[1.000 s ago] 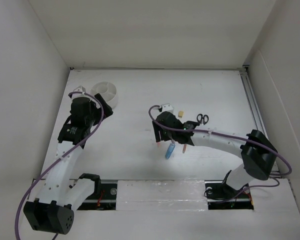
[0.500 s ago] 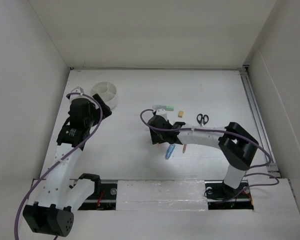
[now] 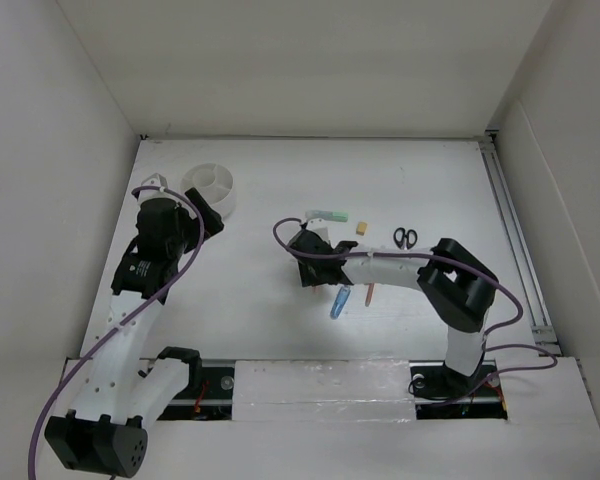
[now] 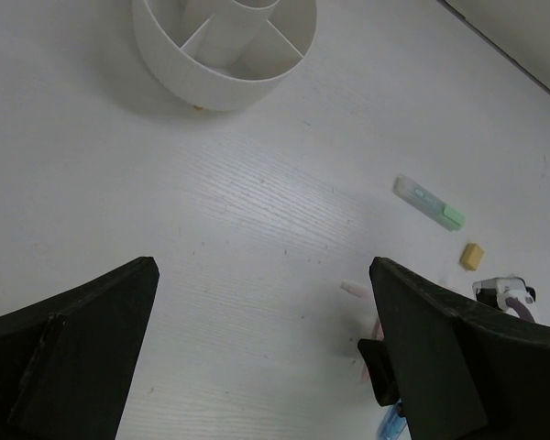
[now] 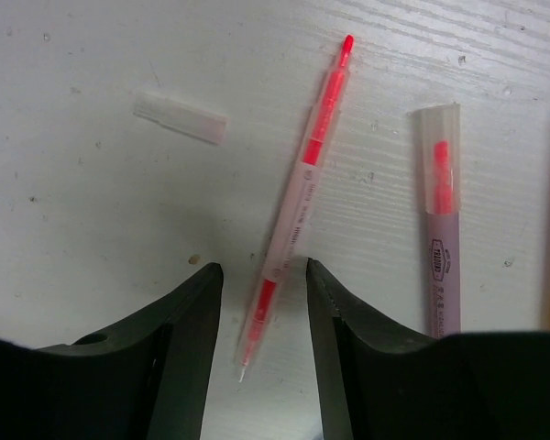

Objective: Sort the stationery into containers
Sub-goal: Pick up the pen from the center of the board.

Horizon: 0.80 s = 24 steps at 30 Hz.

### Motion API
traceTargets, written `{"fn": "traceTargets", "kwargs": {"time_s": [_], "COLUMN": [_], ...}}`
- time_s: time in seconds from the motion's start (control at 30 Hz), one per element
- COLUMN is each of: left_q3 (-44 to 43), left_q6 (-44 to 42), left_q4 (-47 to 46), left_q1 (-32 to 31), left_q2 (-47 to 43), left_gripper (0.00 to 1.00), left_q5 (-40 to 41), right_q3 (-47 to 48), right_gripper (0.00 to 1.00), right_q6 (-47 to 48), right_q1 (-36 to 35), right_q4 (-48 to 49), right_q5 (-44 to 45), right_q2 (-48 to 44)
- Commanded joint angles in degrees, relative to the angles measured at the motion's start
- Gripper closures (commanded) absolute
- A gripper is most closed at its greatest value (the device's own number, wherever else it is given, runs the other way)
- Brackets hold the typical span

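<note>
"What's changed?"

"My right arm (image 3: 390, 268) has come down to the red pen (image 5: 302, 197). Its jaws are spread astride the pen's lower end, so I reckon pickup is next."

"And the pen?"

"Thin, translucent, flat on the table (image 5: 92, 211), 4 o'clock from the tub (image 4: 165, 55). My left arm's (image 3: 140, 270) jaws are spread, empty."
</note>
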<state>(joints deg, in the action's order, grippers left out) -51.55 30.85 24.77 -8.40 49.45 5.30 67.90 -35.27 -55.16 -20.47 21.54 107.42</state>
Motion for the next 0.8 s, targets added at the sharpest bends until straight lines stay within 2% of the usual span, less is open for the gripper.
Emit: {"fn": "traceTargets", "kwargs": {"time_s": [0.0, 0.23, 0.3, 0.33, 0.47, 0.5, 0.6, 0.67, 0.7, 0.77], "left_q3": [-0.39, -0.39, -0.39, -0.39, -0.39, -0.39, -0.39, -0.39, -0.39, -0.39], "left_q6": [-0.79, -1.31, -1.32, -1.32, -1.32, -1.32, -1.32, -1.32, -1.32, -1.32], "left_q4": [-0.87, -0.87, -0.87, -0.87, -0.87, -0.87, -0.87, -0.87, -0.87, -0.87], "left_q1": [0.05, 0.05, 0.05, 0.05, 0.05, 0.05, 0.05, 0.05, 0.05, 0.05], "left_q2": [-1.29, -1.81, -1.81, -1.81, -1.81, -1.81, -1.81, -1.81, -1.81, -1.81], "left_gripper": [0.0, 0.0, 0.0, 0.0, 0.0, 0.0, 0.0, 0.0, 0.0, 0.0], "left_q5": [-0.82, -1.35, -1.35, -1.35, -1.35, -1.35, -1.35, -1.35, -1.87, -1.87], "right_q3": [1.18, 1.8, 1.18, 0.66, -1.27, -2.5, -4.17, -5.06, -5.58, -5.58], "right_gripper": [0.52, 0.52, 0.56, 0.63, 0.81, 0.81, 0.92, 0.94, 1.0, 1.0], "right_q6": [-1.74, -2.35, -2.35, -2.35, -2.35, -2.35, -2.35, -2.35, -2.35, -1.65], "right_q1": [-0.13, -0.13, 0.39, 0.4, 2.41, 3.12, 4.61, 5.23, 5.23, 6.55], "right_q4": [-1.32, -3.26, -3.26, -2.74, -1.42, -0.55, 0.6, 1.3, 1.31, 1.83], "right_q5": [1.14, 2.19, 1.49, 0.7, -0.97, -1.67, -2.81, -3.52, -3.52, -4.05], "right_q2": [1.13, 2.18, 2.18, 2.18, 2.18, 1.49, 0.08, -0.45, -0.45, -0.45]}}
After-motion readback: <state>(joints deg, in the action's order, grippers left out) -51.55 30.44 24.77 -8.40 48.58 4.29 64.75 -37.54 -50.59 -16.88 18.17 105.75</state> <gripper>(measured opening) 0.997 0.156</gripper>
